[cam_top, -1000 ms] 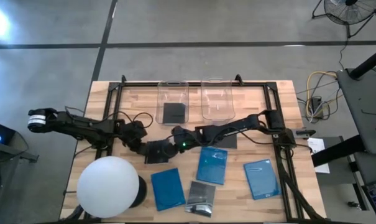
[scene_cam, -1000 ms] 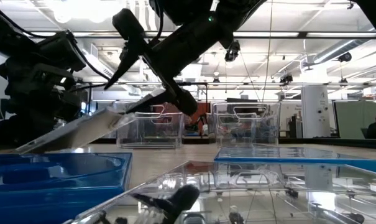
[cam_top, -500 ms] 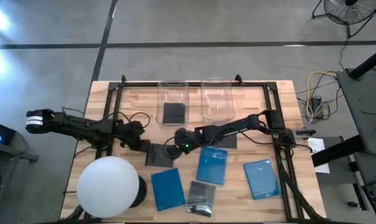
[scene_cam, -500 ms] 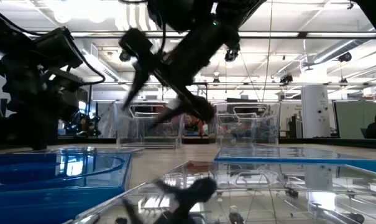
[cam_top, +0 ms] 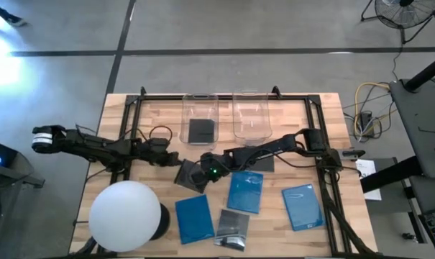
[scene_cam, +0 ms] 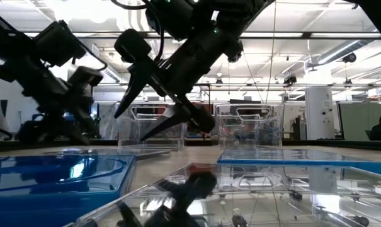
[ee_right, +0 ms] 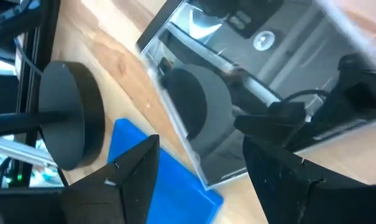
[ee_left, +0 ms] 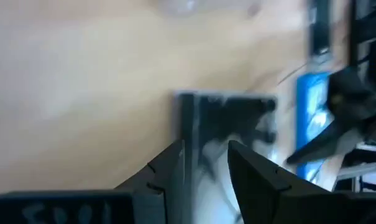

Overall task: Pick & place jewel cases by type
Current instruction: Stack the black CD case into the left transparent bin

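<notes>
1. Looking down from the high view, a wooden table (cam_top: pixel 116 108) holds two dark robot arms that reach toward each other near its middle.
2. Between them lies a dark jewel case (cam_top: pixel 190 173), flat on the wood and turned at an angle.
3. The left gripper (cam_top: pixel 172 160) sits just beside that case's corner; its own wrist view shows the two fingers (ee_left: pixel 169 171) parted, with the case's edge between them, released rather than clenched.
4. The right gripper (cam_top: pixel 200 175) hangs over the same case; its wrist view shows its fingers (ee_right: pixel 135 171) spread wide above the glossy lid, gripping nothing.
5. Two clear bins stand side by side at the table's far edge. The left bin (cam_top: pixel 200 101) holds one dark case (cam_top: pixel 200 131); the right bin (cam_top: pixel 251 101) shows none.
6. Three blue cases lie toward the near side: one (cam_top: pixel 193 218) beside a big white sphere (cam_top: pixel 125 216), one (cam_top: pixel 245 191) near the middle, one (cam_top: pixel 303 207) to the right.
7. Another dark case (cam_top: pixel 232 229) rests between the first two blue ones, near the front edge.
</notes>
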{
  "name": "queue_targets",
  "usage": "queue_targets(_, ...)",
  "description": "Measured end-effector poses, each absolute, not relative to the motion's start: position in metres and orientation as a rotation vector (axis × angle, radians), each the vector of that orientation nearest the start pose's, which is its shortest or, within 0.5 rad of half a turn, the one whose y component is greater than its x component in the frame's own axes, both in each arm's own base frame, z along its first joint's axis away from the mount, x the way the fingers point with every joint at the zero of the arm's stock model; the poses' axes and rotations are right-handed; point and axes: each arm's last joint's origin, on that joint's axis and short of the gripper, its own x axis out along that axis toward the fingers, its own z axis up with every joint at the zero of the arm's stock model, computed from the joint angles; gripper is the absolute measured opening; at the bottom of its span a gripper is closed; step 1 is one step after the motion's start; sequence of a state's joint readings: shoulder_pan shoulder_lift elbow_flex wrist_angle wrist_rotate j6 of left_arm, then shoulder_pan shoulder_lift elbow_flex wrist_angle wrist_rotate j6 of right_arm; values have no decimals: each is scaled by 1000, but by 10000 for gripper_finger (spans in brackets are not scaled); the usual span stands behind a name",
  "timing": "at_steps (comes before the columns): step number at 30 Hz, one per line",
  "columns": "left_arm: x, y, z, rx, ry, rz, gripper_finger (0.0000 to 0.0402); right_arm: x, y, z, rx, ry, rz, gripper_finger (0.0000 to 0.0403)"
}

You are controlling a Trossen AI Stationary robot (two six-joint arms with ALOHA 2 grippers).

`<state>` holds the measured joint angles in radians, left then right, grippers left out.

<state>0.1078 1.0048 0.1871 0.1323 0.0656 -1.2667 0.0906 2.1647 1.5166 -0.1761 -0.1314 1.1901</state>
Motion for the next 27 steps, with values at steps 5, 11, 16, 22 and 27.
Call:
queue_targets(5, 170, 16, 140, -1234, 500, 431, 106, 459, 43, 153, 1065, 851, -347, 226)
queue_targets(11, 169, -9, 147, -1286, 635, 255, 106, 453, 23, 161, 989, 838, -452, 226)
queue_targets(16, 163, -36, 144, -1259, 809, 97, 106, 453, 3, 158, 997, 819, -522, 226)
queue_targets(22, 159, -45, 131, -1195, 844, 191, 106, 453, -6, 145, 1019, 875, -514, 226)
queue_targets(27, 162, -37, 120, -1170, 822, 301, 106, 453, 2, 139, 1078, 964, -409, 226)
